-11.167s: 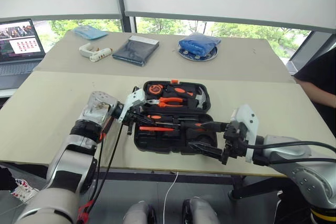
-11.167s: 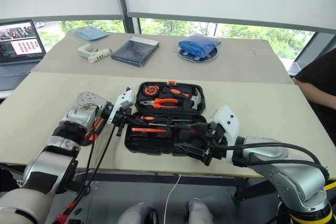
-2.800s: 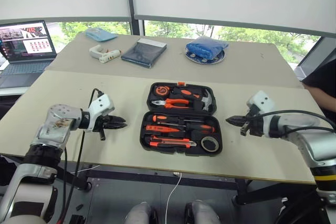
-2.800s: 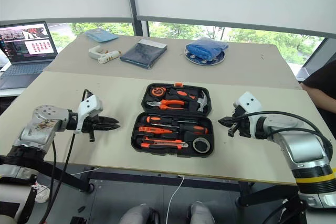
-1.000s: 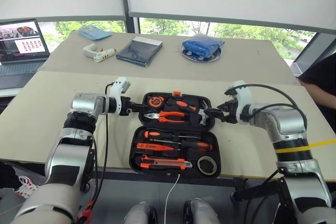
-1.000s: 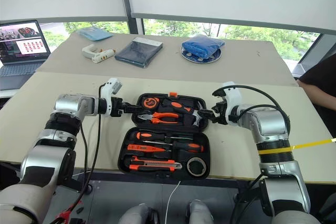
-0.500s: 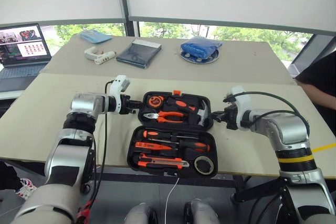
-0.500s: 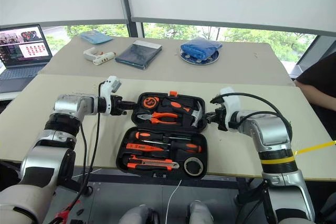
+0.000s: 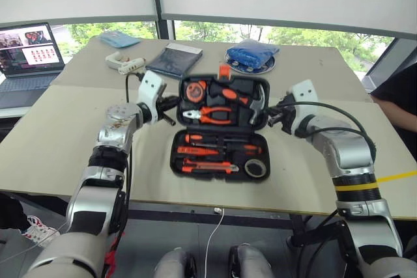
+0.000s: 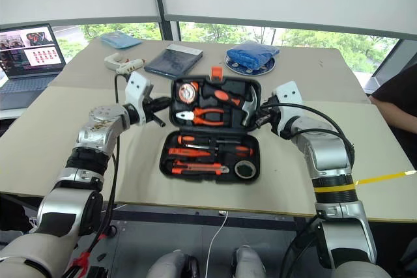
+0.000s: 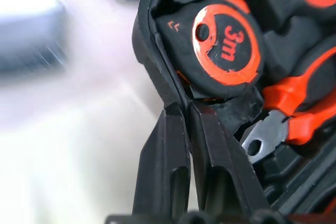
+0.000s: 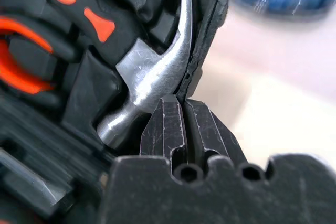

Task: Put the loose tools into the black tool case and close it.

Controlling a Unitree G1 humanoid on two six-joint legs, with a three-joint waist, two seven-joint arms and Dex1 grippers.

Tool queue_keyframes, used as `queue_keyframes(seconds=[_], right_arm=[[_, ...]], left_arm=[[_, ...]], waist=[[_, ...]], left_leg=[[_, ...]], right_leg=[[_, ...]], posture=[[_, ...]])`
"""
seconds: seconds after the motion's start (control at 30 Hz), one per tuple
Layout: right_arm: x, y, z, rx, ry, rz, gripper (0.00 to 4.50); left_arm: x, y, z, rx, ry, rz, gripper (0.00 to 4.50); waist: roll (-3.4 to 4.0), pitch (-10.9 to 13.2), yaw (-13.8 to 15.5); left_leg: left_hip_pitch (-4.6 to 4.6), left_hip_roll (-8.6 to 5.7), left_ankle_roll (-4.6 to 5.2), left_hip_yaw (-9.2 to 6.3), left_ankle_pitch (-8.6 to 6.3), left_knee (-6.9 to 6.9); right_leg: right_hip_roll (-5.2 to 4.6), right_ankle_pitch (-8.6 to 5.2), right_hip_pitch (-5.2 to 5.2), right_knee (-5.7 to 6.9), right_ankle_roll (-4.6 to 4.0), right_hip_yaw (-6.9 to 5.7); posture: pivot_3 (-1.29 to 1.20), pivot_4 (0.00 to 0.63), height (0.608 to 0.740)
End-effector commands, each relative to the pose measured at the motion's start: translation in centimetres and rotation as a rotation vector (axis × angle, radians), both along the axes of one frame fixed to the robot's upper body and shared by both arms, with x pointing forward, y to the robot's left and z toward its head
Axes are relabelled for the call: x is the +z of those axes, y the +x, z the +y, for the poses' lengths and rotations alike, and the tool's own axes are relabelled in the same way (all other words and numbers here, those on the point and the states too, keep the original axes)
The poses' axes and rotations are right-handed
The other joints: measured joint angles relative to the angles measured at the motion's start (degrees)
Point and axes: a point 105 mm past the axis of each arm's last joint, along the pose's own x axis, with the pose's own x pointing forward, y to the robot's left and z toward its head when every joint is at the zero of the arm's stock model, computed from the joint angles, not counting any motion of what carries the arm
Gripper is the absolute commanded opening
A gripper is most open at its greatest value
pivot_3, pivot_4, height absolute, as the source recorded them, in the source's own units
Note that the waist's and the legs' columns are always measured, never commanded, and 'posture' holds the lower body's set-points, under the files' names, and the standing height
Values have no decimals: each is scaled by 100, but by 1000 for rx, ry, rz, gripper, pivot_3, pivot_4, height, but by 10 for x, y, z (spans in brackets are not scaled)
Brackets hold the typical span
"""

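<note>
The black tool case [image 9: 177, 163] lies open in the middle of the near table, its lid [image 9: 258, 85] tilted up off the tabletop. The lid holds a tape measure [image 11: 227, 43], pliers [image 9: 212, 114] and a hammer [image 12: 152, 77]. In the base lie two long screwdrivers [image 9: 218, 141], a slim orange screwdriver [image 9: 195, 151], a utility knife [image 9: 208, 168] and a dark tape roll [image 9: 255, 168]. My left gripper [image 9: 174, 103] is shut on the lid's left rim [image 11: 157, 51]. My right gripper [image 9: 268, 116] is shut on the lid's right rim [image 12: 202, 51].
On the far table lie a white glue gun [image 9: 124, 63], a dark blue pouch [image 9: 172, 60], a blue bundle on a plate [image 9: 251, 55] and a light blue cloth [image 9: 119, 39]. A laptop [image 9: 26, 50] stands at the far left. A person's dark sleeve [image 9: 401, 89] shows at the right edge.
A second ago both grippers were open at the flat lid's side edges. They shut on the rims and have risen, swinging the lid up off the table.
</note>
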Motion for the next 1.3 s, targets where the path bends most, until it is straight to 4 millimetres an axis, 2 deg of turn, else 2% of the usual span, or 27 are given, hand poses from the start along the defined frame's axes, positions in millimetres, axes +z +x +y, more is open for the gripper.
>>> queue_keyframes(seconds=[0.03,0.13,0.27,0.4,0.43,0.47,0.5,0.53,0.63,0.67,0.7,0.77,0.83,0.9,0.93,0.97,1.07,1.13,1.3], right_arm=[[32,-6,-5,-20,-70,-225,24],[16,-9,-8,-25,-128,-252,24],[-7,-21,-12,-29,-181,-299,24],[-35,-61,-13,30,-194,-292,24],[-37,-69,-14,39,-191,-286,768],[-33,-77,-18,35,-165,-266,944],[-28,-83,-25,34,-131,-240,1314],[-25,-88,-29,35,-107,-220,1585],[-21,-98,-34,68,-70,-144,2736],[-24,-108,-32,135,-58,-68,2765],[-26,-116,-31,185,-48,-10,2765],[-42,-136,-19,324,-62,134,2765],[-53,-148,-10,404,-72,207,2765],[-60,-154,-1,456,-87,242,2228],[-62,-155,4,477,-101,245,2084],[-64,-155,7,490,-111,246,1636],[-66,-152,29,558,-141,239,636],[-70,-152,41,610,-184,239,45],[-77,-156,57,703,-227,267,45]], left_arm=[[23,-6,-3,1,66,-206,0],[5,-14,-4,-13,141,-253,0],[-17,-26,3,-10,142,-247,0],[-28,-47,37,73,46,-155,0],[-27,-52,44,86,25,-135,0],[-24,-60,53,73,-21,-67,348],[-21,-71,60,34,-57,10,717],[-20,-79,62,-2,-78,66,871],[-15,-99,66,-79,-87,187,2111],[-17,-105,76,-99,-68,272,2333],[-18,-109,83,-109,-60,333,2333],[-26,-106,93,-142,25,423,2333],[-29,-87,95,-126,115,392,2333],[-27,-59,88,-99,165,341,1799],[-25,-50,81,-110,175,319,1653],[-23,-43,75,-120,183,304,1230],[-23,-14,31,-176,264,248,160],[-23,-2,5,-189,314,213,0],[-14,19,-21,-73,344,124,0]], waist=[[0,0,-2],[0,0,-4],[0,-1,1],[2,-2,8],[2,-2,0],[1,-2,-12],[2,1,-55],[3,6,-132],[-4,16,-175],[-6,17,-149],[-5,16,-119],[-1,12,-25],[2,9,80],[1,8,173],[-1,7,206],[-5,5,213],[-26,3,208],[-29,4,213],[-33,6,107]], left_leg=[[-2,0,0,2,0,-15],[-2,-2,1,9,1,-59],[0,0,0,12,0,-83],[6,4,0,11,0,-82],[15,9,-1,5,0,-82],[29,13,-1,4,-1,-84],[40,14,-2,3,-1,-84],[47,19,-3,5,-1,-81],[84,25,-16,1,3,-78],[99,25,-34,-8,-4,-78],[111,27,-79,-15,-18,-79],[131,34,-86,-26,-14,-84],[138,35,-55,-37,-32,-84],[131,32,-54,-39,-31,-81],[117,25,-50,-39,-29,-79],[91,22,-72,-37,-11,-67],[56,15,-3,-30,14,-44],[32,13,11,-31,7,-18],[17,3,41,-25,-15,-14]], right_leg=[[6,0,0,2,0,-3],[19,-2,0,-36,6,-8],[32,-11,4,-68,18,-10],[37,-13,27,-89,23,-11],[38,-17,37,-88,28,-9],[41,-18,50,-90,30,-7],[42,-22,61,-92,37,-7],[42,-41,61,-99,69,5],[38,-40,78,-91,73,19],[36,-37,93,-88,75,14],[35,-37,101,-86,75,13],[35,-35,113,-81,65,13],[40,-52,115,-80,36,3],[40,-48,117,-81,10,3],[40,-39,111,-80,-1,5],[41,-10,96,-85,21,7],[48,-7,89,-97,24,2],[50,-4,82,-99,25,-2],[46,-5,81,-107,34,1]], posture=[[0,150,718],[0,150,718],[0,150,718],[0,150,718],[0,150,718],[0,150,718],[0,150,718],[0,150,718],[0,150,718],[0,150,718],[0,150,718],[0,150,718],[0,150,718],[0,150,718],[0,150,718],[0,150,718],[0,150,718],[0,150,718],[0,150,718]])
